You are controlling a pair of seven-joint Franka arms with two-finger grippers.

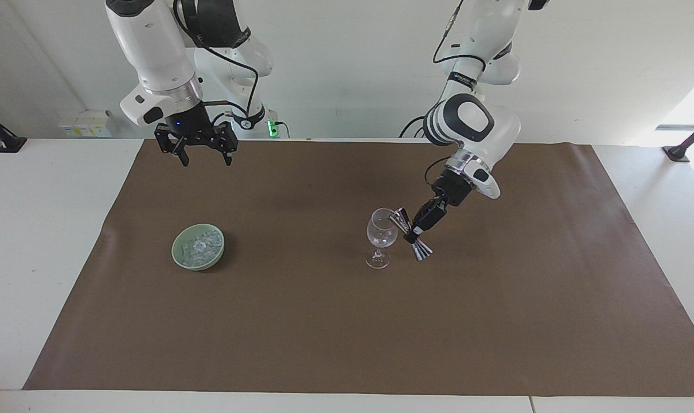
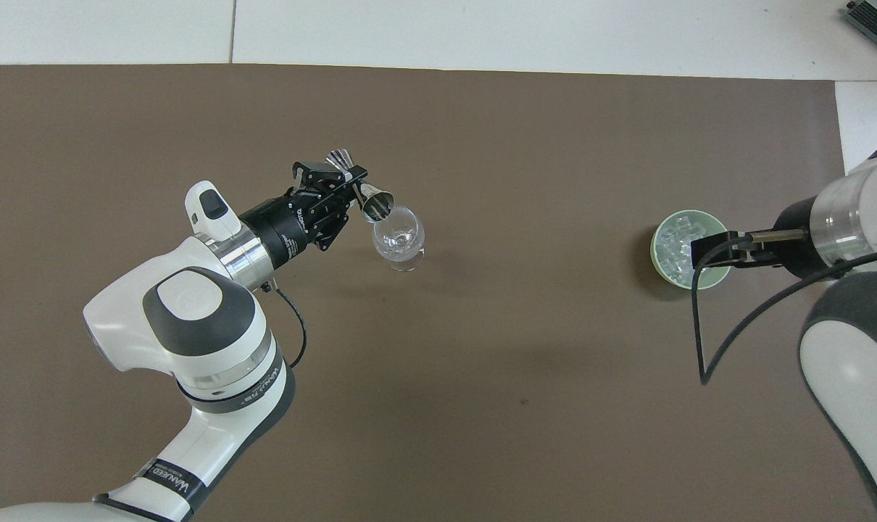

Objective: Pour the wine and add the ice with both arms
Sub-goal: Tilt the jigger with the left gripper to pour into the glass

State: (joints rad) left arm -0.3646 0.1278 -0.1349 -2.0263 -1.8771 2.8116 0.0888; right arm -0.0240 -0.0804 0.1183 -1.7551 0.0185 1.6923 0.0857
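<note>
Left gripper [image 1: 414,232] clamps a tilted jigger [image 1: 408,233] beside the wine glass [image 1: 381,236]; right gripper [image 1: 201,156] hangs open.

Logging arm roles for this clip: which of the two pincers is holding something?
The left pincer, shut on the metal jigger tilted at the wine glass rim. The right pincer hangs open and empty, waiting.

jigger [image 1: 410,233]: shiny polished metal
glass [image 1: 381,232]: clear, smooth glass
bowl [image 1: 182,258]: pale green, glossy glaze
ice [image 1: 201,245]: clear, glassy cubes
mat [image 1: 347,332]: brown, matt, paper-like
arms [image 1: 152,46]: glossy white plastic
</note>
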